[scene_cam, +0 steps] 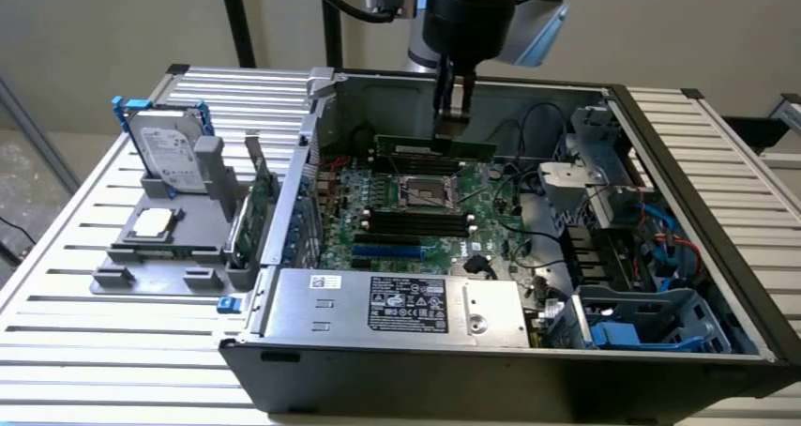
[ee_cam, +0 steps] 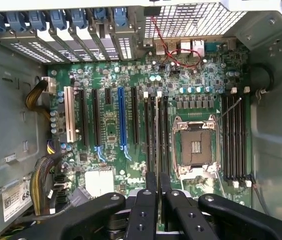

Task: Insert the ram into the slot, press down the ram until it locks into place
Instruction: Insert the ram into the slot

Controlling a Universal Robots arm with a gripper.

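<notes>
Gripper (scene_cam: 452, 126): jaws closed on the ram (scene_cam: 432, 149), pinching its flat faces near mid-length on the upper edge, so the stick hangs edge-down below the fingertips. In the wrist view the gripper (ee_cam: 158, 192) shows a narrow gap between the fingers, and the ram (ee_cam: 156, 135) appears edge-on as a thin pale line running straight out from that gap. Directly beneath the jaws lies a bank of parallel black sockets, with the slot (ee_cam: 162, 132) among them; their long axes run the same way as the ram's, so alignment about the vertical looks sound. The ram is clear of the board, not yet seated: the exterior view shows it well above the slot (scene_cam: 414, 221). Which of the identical sockets sits squarely under the stick cannot be determined. Outward from the jaws, the empty processor socket (ee_cam: 197, 145) lies just beside the bank on one side, the blue socket (ee_cam: 121, 122) on the other.
</notes>
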